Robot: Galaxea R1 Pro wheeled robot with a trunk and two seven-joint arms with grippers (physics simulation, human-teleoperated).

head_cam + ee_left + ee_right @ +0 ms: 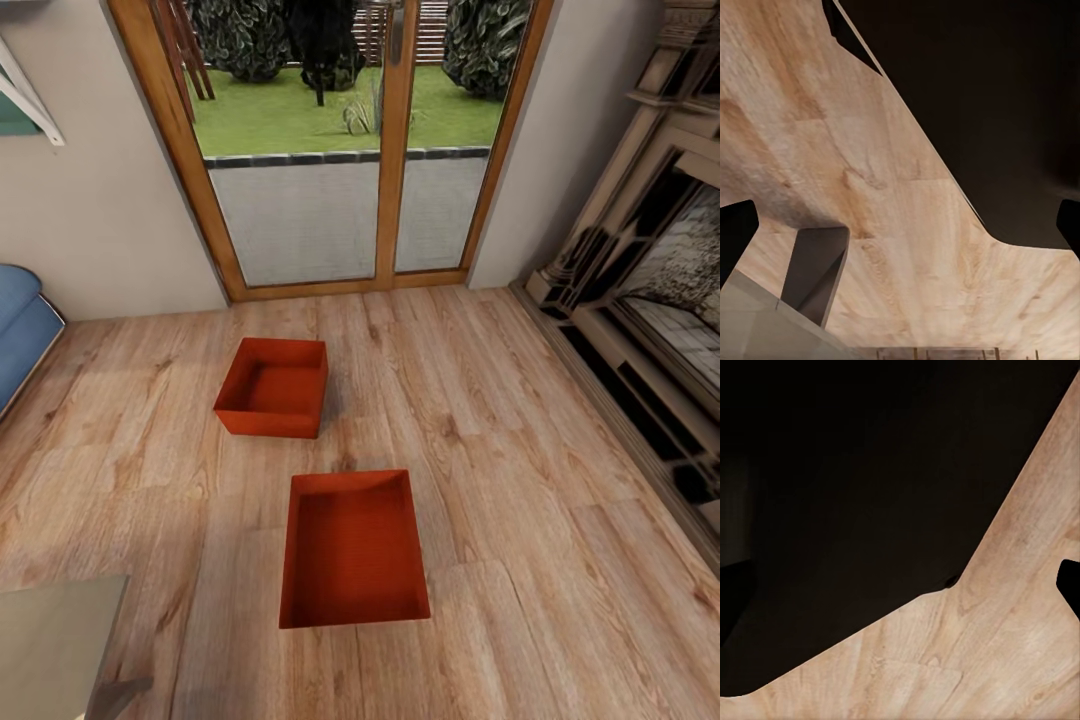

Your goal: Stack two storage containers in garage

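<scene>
Both storage containers sit on the living room's wood-plank floor (520,480): the nearer container (353,548) mid-floor, the farther container (273,386) toward the glass doors (330,150), slightly apart. Left pincer (900,225) looks spread wide, gripping nothing; can't tell for the right pincer.

A light wood-plank floor (520,480) carries two orange-red open bins, apart from each other. The farther bin (272,387) sits nearer the glass doors (330,150); the nearer bin (352,548) lies mid-floor.
</scene>
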